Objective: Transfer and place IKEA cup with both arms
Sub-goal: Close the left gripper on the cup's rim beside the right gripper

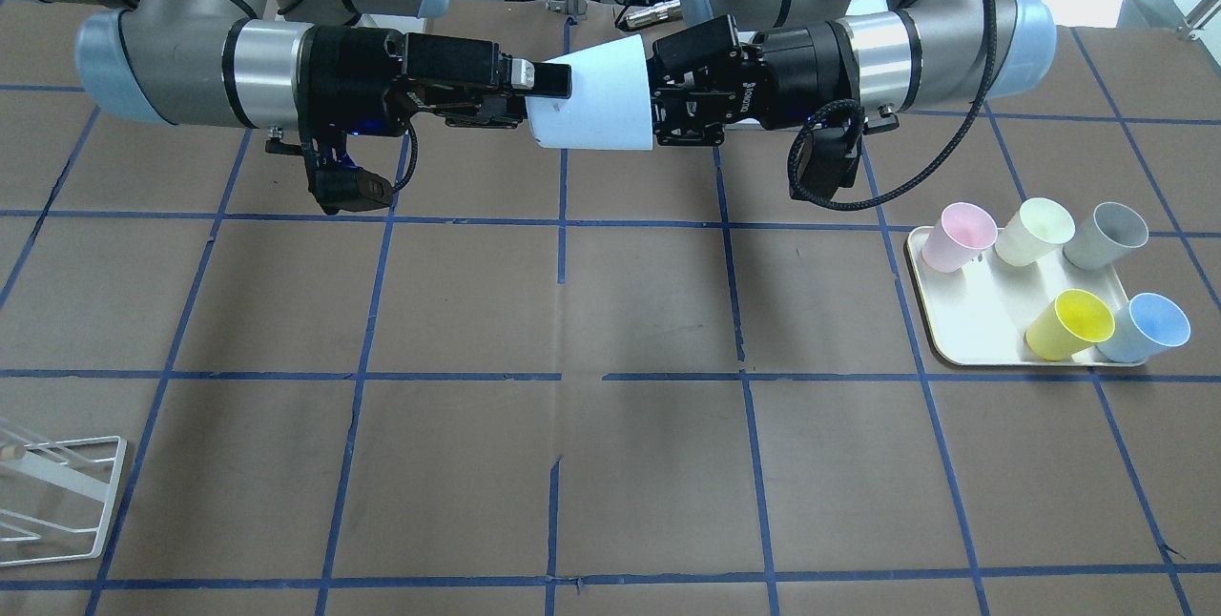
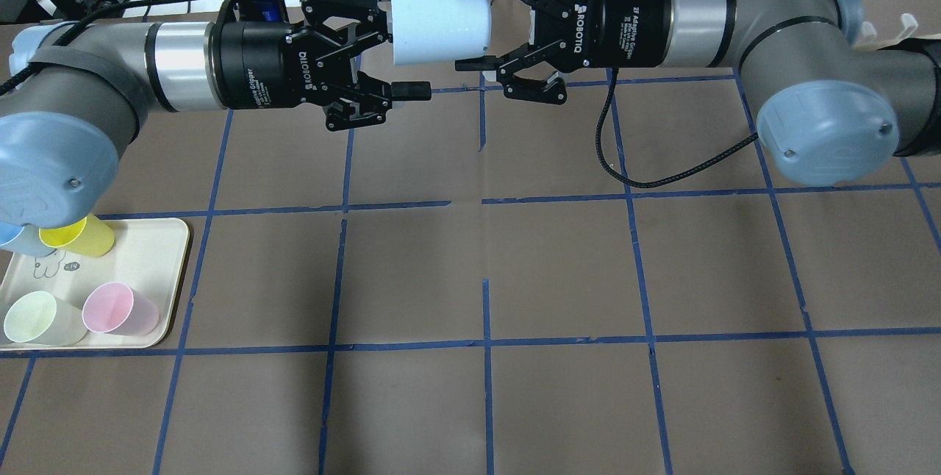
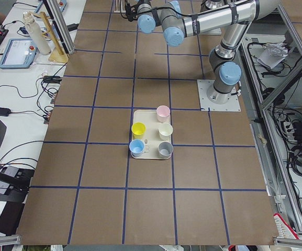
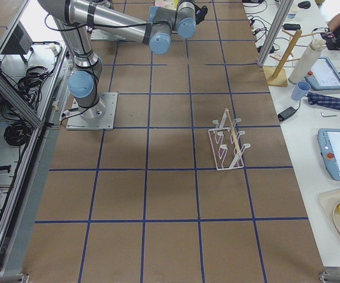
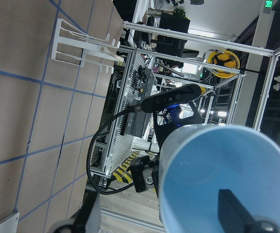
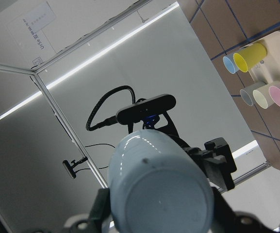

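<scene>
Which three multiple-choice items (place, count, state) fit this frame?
1. Where is the held cup? A on the table; B on the rack; C in the air, between the left end effector and right end effector.
2. How many cups are on the tray? A five; B three; C six.
3. How does the held cup lie? A upright; B sideways; C upside down.
C: it hangs clear of any surface.
A: pink, cream, grey, yellow, blue.
B: its mouth faces the left end effector.
</scene>
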`<state>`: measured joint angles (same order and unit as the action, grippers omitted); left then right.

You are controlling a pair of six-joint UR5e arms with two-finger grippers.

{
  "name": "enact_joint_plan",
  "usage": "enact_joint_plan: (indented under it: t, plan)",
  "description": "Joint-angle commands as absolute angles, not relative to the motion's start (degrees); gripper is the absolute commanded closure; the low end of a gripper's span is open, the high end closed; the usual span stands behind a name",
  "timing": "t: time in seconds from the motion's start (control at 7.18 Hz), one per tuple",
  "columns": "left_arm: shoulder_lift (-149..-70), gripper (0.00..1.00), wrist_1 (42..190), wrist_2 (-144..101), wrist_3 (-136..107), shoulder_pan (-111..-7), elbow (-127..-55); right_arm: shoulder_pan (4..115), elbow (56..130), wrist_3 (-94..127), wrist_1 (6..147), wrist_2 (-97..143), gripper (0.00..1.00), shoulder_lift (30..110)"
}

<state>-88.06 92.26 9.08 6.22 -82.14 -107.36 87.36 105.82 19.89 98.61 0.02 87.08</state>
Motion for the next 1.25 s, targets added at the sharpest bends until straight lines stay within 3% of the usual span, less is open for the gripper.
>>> enact_joint_plan:
  t: [0.0,0.14,0.42,0.7,1.11]
  plan:
    - [-88.68,0.81,90.36,9.05,6.06,-82.09,-107.4,87.36,105.82,19.86,98.61,-0.09,1.0,86.84]
    - [-88.77,1.0,90.09,9.23,5.89,-82.0,-107.05,87.36,105.82,19.86,98.53,-0.09,1.0,86.75]
    - [-88.6,1.0,90.09,9.23,5.89,-81.74,-107.05,87.36,105.82,21.26,98.53,-0.17,1.0,86.75]
    - [-88.07,1.0,90.09,9.84,5.36,-81.74,-106.96,87.36,105.73,22.32,98.61,-0.26,0.01,86.57]
    - [-87.72,1.0,90.09,9.93,5.36,-81.74,-107.05,86.31,105.38,22.41,98.88,0.0,0.0,85.61]
